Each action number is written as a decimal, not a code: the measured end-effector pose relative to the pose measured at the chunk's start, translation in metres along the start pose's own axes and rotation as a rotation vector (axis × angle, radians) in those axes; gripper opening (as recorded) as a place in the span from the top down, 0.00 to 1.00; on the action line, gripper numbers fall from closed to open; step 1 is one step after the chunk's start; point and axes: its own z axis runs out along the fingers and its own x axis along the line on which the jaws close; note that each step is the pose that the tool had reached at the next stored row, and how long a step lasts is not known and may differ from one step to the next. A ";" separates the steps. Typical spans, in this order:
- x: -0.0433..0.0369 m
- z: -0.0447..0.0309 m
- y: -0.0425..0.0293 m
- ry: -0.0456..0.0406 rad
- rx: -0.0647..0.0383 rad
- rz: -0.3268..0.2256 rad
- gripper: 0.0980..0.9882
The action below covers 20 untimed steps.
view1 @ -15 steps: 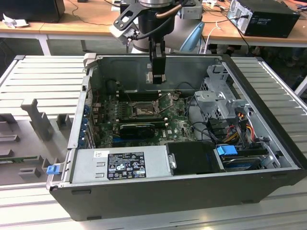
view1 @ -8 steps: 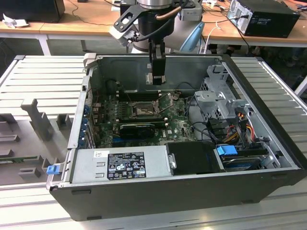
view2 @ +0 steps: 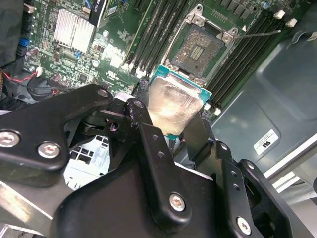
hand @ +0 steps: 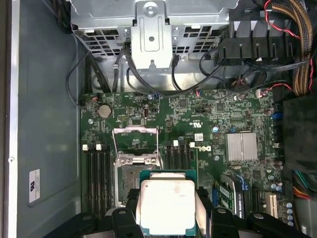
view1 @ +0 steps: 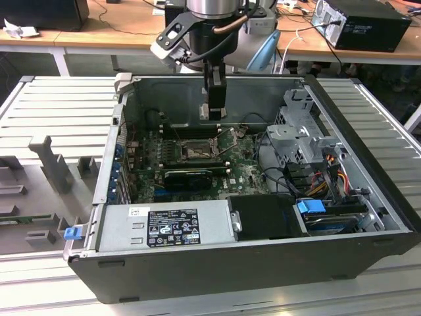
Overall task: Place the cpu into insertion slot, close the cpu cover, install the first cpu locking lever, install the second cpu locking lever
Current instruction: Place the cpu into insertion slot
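My gripper (view1: 214, 112) hangs inside the open computer case, above the motherboard's far edge. It is shut on the cpu (hand: 166, 206), a flat square chip with a dull silver top and a green rim, held by two opposite edges between black fingers (hand: 130, 214). In the second wrist view the cpu (view2: 176, 106) is tilted and held clear of the board. The insertion slot (hand: 128, 181) lies open on the green board with its dark contact field bare (view2: 203, 47). The cpu cover (hand: 135, 131) stands flipped up beside the slot. A thin locking lever (view2: 262, 33) sticks out from the slot's corner.
Black memory slots (hand: 96, 173) flank the slot on both sides. A finned heatsink (hand: 241, 147) sits further along the board. A metal drive cage (hand: 151, 29) with cables rises beyond the board. The power supply (view1: 168, 227) and the case walls (view1: 368, 151) close in the space.
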 end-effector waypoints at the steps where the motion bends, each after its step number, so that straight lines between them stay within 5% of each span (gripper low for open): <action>1: 0.0000 0.0011 -0.0001 -0.0001 0.000 0.000 0.52; 20: -0.0002 0.0126 -0.0011 -0.0004 0.009 0.000 0.52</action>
